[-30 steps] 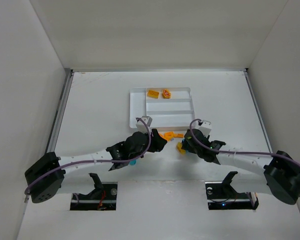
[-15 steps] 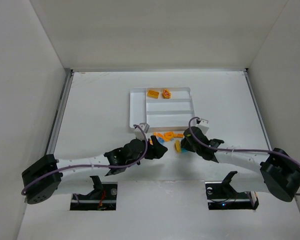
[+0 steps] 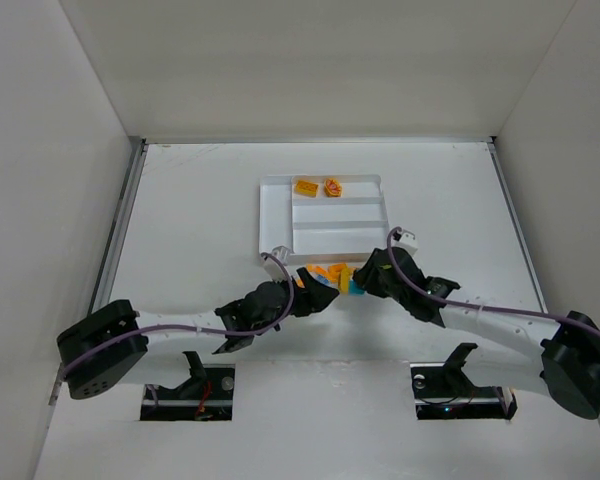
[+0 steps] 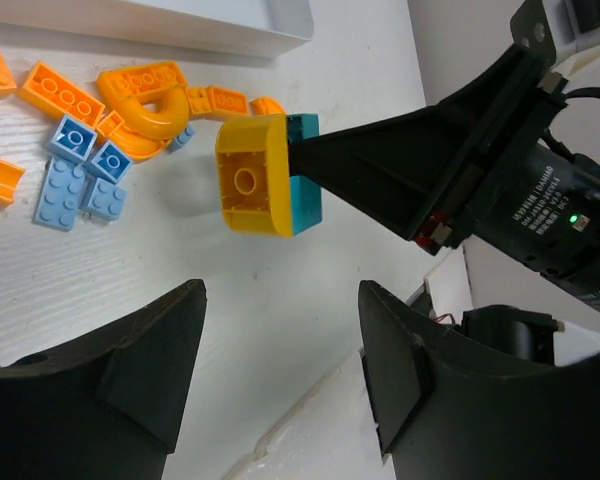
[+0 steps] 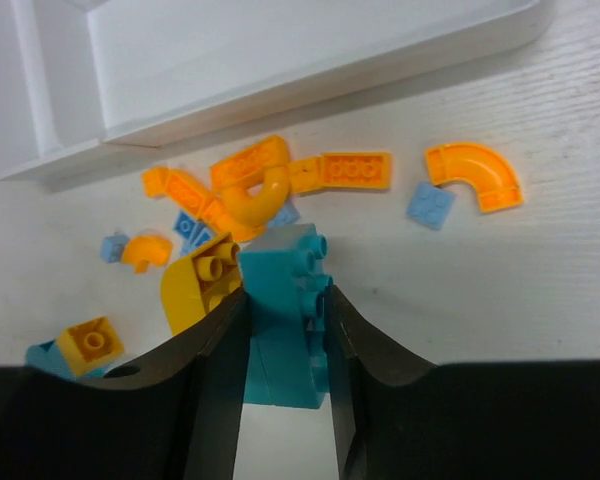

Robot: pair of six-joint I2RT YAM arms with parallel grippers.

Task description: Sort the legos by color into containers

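Your right gripper (image 5: 280, 335) has its jaws pinched narrow on a teal brick (image 5: 283, 262) with a yellow curved piece (image 5: 193, 285) stuck to its side, held just above the table near the white tray (image 3: 272, 215). Your left gripper (image 4: 280, 305) stands partly open and empty, facing it. You seem to be splitting the 2 colours, so next close the left jaws on the yellow curved piece and pull. The other orange and light-blue legos (image 4: 100, 110) lie loose beside the white tray.

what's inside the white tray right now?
In the white tray, two pieces sit in the far section: a yellow-orange brick and a piece with a red mark. Other sections look bare; the right arm covers the near right corner.
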